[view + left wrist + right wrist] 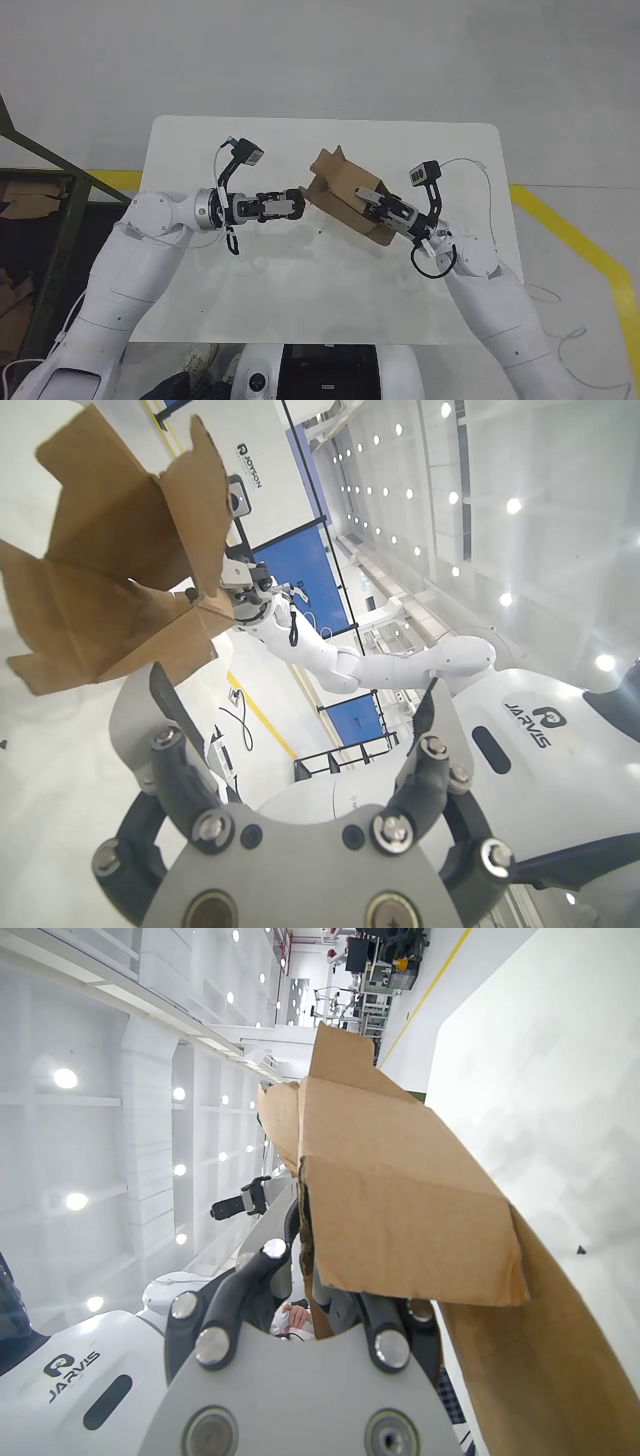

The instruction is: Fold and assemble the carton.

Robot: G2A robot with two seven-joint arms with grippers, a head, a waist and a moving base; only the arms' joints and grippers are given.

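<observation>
Top view: the brown corrugated cardboard carton (343,183) is over the middle of the white counter (300,290). The right gripper (383,208) has its fingers clamped on one wall. The left gripper (297,205), fingers apart, sits just beside it. Gripped by one wall only, it could twist or slip when pushed.

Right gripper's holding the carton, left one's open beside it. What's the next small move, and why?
Probably ease the left gripper forward onto the nearest loose flap of the carton. Its jaws stand open and empty just short of the splayed flaps, while the right gripper clamps the opposite wall, so the carton looks steadied for folding.
</observation>
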